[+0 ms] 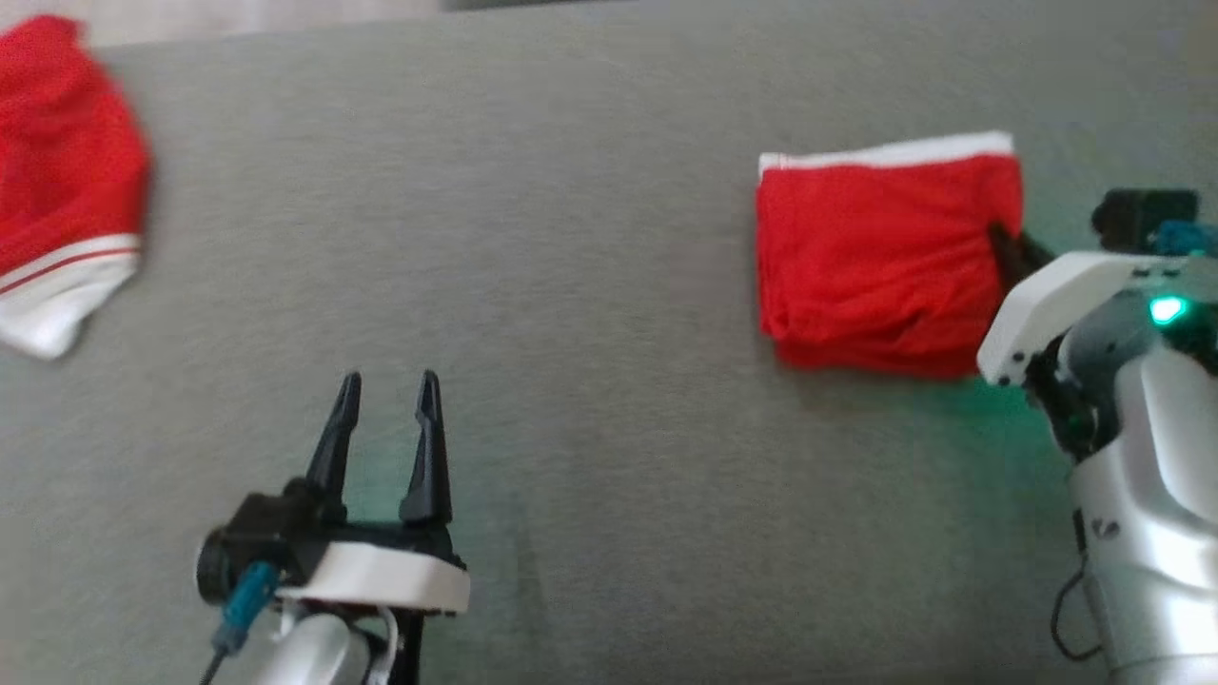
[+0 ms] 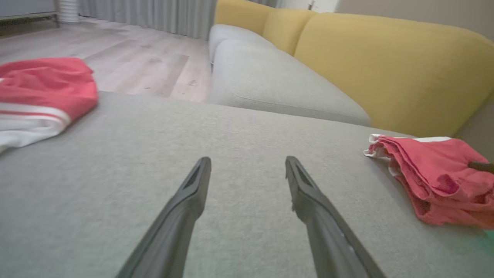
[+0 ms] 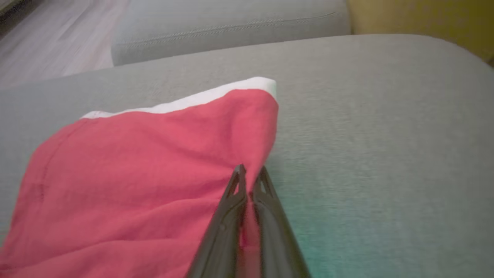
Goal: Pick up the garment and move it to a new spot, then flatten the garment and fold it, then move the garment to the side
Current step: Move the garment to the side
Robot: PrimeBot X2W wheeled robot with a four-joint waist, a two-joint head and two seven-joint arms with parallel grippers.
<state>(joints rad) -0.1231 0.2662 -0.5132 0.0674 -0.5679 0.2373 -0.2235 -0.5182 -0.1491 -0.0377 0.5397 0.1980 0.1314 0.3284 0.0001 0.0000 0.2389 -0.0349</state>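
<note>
One folded garment (image 1: 880, 266) edge pinched by R gripper (image 3: 251, 172); L gripper (image 1: 389, 382) wide, empty.

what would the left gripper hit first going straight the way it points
The way looks free: the left gripper points over bare grey cushion, passing between the loose red garment and the folded red garment. Further on, possibly the sofa seat.

Soft, matt red cloth garment (image 1: 875, 266) with white trim; grey, finely woven matt cushion (image 1: 571, 285).
</note>
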